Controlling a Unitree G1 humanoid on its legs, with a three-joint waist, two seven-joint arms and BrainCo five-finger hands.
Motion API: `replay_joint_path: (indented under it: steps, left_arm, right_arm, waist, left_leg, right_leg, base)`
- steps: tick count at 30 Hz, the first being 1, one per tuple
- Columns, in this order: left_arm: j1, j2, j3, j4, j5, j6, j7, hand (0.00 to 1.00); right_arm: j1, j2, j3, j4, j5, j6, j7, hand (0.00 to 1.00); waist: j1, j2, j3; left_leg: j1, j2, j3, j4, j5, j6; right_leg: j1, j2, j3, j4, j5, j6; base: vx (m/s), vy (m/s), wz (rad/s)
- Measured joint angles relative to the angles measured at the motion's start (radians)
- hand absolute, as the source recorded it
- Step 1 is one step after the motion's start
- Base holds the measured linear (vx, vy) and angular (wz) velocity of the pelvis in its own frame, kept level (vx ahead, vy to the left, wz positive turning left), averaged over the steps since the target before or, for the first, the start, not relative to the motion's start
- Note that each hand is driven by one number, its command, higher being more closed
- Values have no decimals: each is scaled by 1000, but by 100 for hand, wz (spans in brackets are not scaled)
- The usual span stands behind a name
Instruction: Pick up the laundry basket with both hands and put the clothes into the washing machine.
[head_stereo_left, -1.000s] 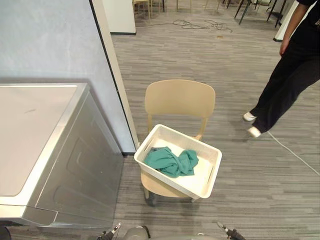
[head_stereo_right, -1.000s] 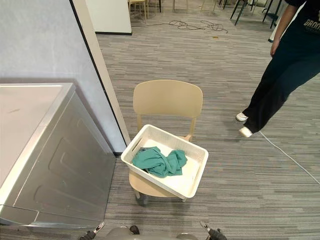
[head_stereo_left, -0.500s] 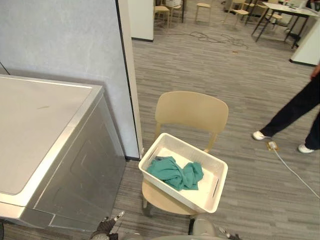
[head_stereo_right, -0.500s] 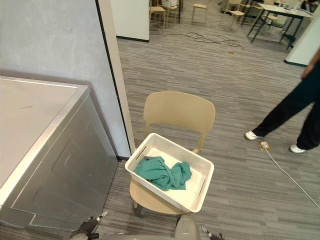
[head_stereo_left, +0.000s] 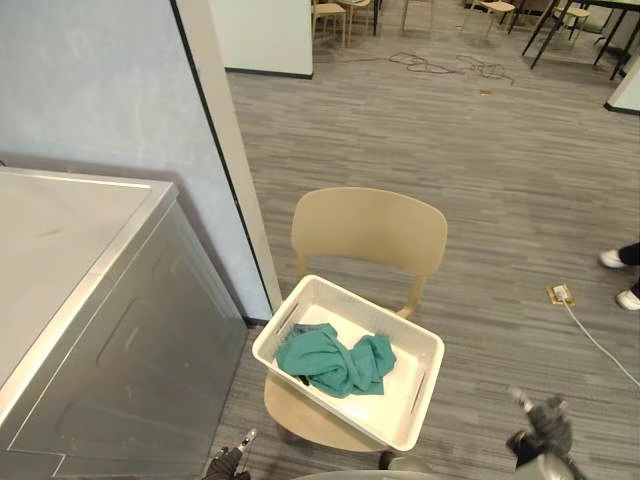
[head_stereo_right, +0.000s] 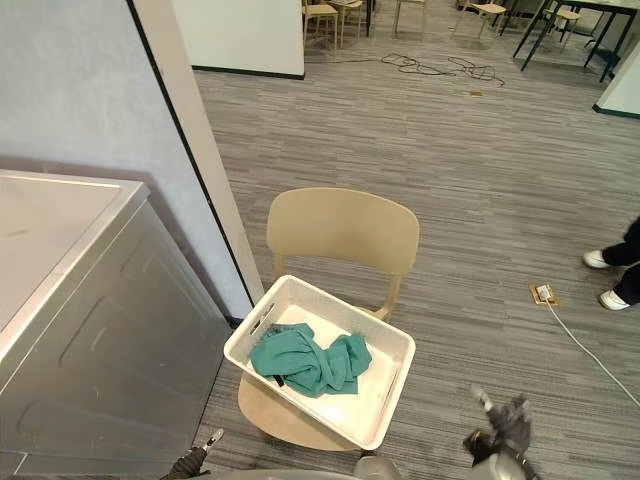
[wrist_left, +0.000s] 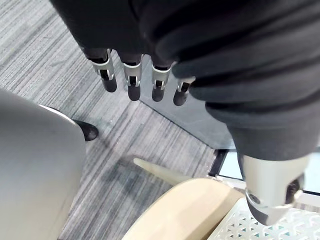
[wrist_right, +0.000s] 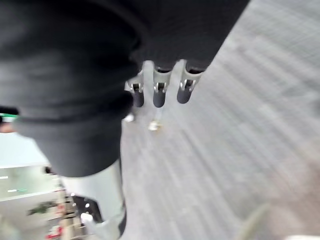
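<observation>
Grey striped flooring runs under a tan chair, where the white laundry basket sits on the seat with green clothes bunched inside (nearer its washer end). The washing machine stands near the chair. The left hand hangs low and the right hand is swinging up, apart from the basket, fingers straight, holding nothing.

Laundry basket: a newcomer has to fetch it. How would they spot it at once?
Right of the silver-grey washing machine, past the end of the wall, stands a beige chair. The laundry basket sits on its seat: a white perforated tub, the one thing holding crumpled teal clothes.
</observation>
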Motion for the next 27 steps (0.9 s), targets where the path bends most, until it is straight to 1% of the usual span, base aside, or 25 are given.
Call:
replay_joint_path:
  steps: [1,3,4,6,8,10,12,13,14,17,18,19,20,22,24,25,27]
  left_arm:
    - [1,2,-34,-7,7,0,12,0]
    - [1,7,-80,-14,16,-2,17,0]
    - [1,15,-122,-15,19,-3,18,0]
    - [-3,22,-168,-15,24,-4,16,0]
    - [-7,31,-222,-16,37,-10,15,0]
    - [-8,46,-252,-16,38,-15,14,0]
    - [-9,53,-265,-16,38,-15,13,0]
    - [-10,55,-273,-16,39,-16,13,0]
    - [-14,59,-283,-16,39,-18,11,0]
    - [-19,68,-286,-16,39,-22,7,0]
    - [-20,69,-285,-15,39,-22,5,0]
    - [-40,88,-275,-15,39,-21,-12,0]
    - [-48,93,-274,-16,46,-21,-12,0]
    - [-55,93,-273,-16,53,-21,-12,0]
    - [-56,98,-272,-16,58,-22,-12,0]
    - [-61,103,-269,-17,58,-22,-12,0]
    - [-75,118,-267,-17,72,-22,-10,0]
  right_arm:
    - [-9,4,11,-67,-26,-10,-17,0]
    - [-31,4,29,-122,-54,-27,-29,0]
    - [-60,3,60,-150,-65,-43,-37,0]
    - [-95,-12,117,-172,-79,-53,-30,0]
    - [-128,-70,227,-168,-136,-60,8,0]
    - [-148,-103,296,-155,-162,-63,42,0]
    - [-176,-152,394,-99,-180,-61,84,0]
    - [-183,-170,423,-83,-182,-60,100,0]
    - [-197,-198,470,-56,-192,-56,142,0]
    - [-215,-252,571,13,-222,-38,208,0]
    - [-215,-262,588,22,-231,-35,217,0]
    - [-217,-356,731,35,-299,-19,299,0]
    - [-217,-373,759,40,-329,-19,327,0]
    - [-218,-374,768,43,-338,-19,340,0]
    - [-238,-397,793,52,-340,-19,340,0]
    - [-261,-418,814,69,-351,-21,342,0]
    - [-306,-471,864,100,-382,-21,355,0]
  waist:
    - [-1,3,0]
    - [-1,7,-1]
    - [-2,11,-1]
    - [-5,16,-1]
    - [-4,21,-2]
    - [-1,22,-1]
    - [2,19,1]
    - [3,18,3]
    - [5,16,10]
    - [8,8,20]
    - [10,6,24]
    - [11,-7,66]
    - [12,-9,78]
    - [17,-9,86]
    - [16,-10,95]
    - [16,-12,106]
    - [28,-16,123]
  left_leg:
    - [-5,-5,-5,0,3,2]
    - [-4,-9,-6,0,8,3]
    - [-7,-9,-8,0,12,2]
    - [-6,-9,-8,0,15,0]
    - [-7,-11,-12,0,15,0]
    - [-8,-12,-18,1,15,0]
    - [-9,-12,-21,2,16,-1]
    - [-11,-12,-21,2,16,-2]
    - [-13,-12,-24,3,18,-5]
    - [-26,-12,-36,6,22,-6]
    - [-28,-12,-37,7,22,-7]
    - [-60,-13,-57,18,26,-13]
    - [-68,-13,-63,18,28,-17]
    - [-69,-12,-63,18,28,-17]
    - [-76,-12,-63,18,28,-17]
    - [-77,-12,-62,18,28,-17]
    - [-101,-12,-64,31,28,-17]
  right_leg:
    - [1,-4,-4,-6,3,2]
    - [3,-6,-5,-19,13,3]
    - [14,-5,-11,-44,27,1]
    - [37,-3,-17,-83,47,3]
    - [63,-2,-27,-132,74,6]
    - [79,-1,-35,-164,92,6]
    - [90,1,-37,-185,106,6]
    - [91,1,-37,-190,111,5]
    - [91,2,-37,-194,116,5]
    - [85,3,-41,-198,123,5]
    - [85,3,-42,-200,126,4]
    - [70,4,-52,-209,140,1]
    - [67,4,-58,-209,140,0]
    - [67,5,-58,-209,140,0]
    - [67,5,-58,-208,140,0]
    - [67,5,-57,-207,140,0]
    - [35,5,-55,-197,141,-1]
  base:
    - [18,19,9]
    - [35,19,8]
    - [29,15,7]
    - [3,11,6]
    - [-24,22,9]
    - [-42,13,8]
    - [-56,1,2]
    - [-52,-7,-1]
    - [-73,-14,3]
    - [-77,-18,6]
    - [-120,-30,11]
    - [-110,-37,19]
    - [-105,-37,19]
    - [-13,-12,4]
    - [-20,-7,-1]
    - [-58,-14,-1]
    - [-27,-7,-1]
